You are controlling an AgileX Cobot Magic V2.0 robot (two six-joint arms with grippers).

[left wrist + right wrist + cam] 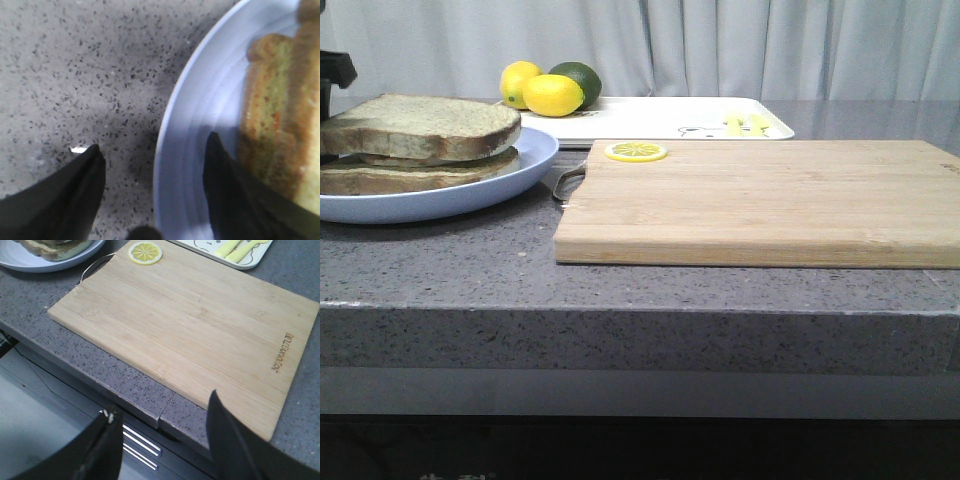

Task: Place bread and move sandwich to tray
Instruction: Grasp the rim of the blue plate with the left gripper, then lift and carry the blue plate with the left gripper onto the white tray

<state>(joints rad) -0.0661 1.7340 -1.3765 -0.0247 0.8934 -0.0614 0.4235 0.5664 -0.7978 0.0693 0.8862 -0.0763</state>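
Sandwich (417,145) sat on the blue plate (525,170) at the left of the grey tabletop (440,270), top slice resting on the lower slice, both brown-crusted. Left end effector (152,157) was spread wide and held nothing: one finger (75,195) over bare tabletop just outside the plate rim, the other (235,195) over the plate's inner surface beside the sandwich; contact with the plate could not be determined. Right end effector (162,422) was likewise open and empty, positioned off the tabletop's front edge, near the board (760,205). A lemon slice (636,151) lay on the board's far left corner. Tray (660,118) stood behind the board, with two lemons (545,90) and a lime (582,78) at its left end.
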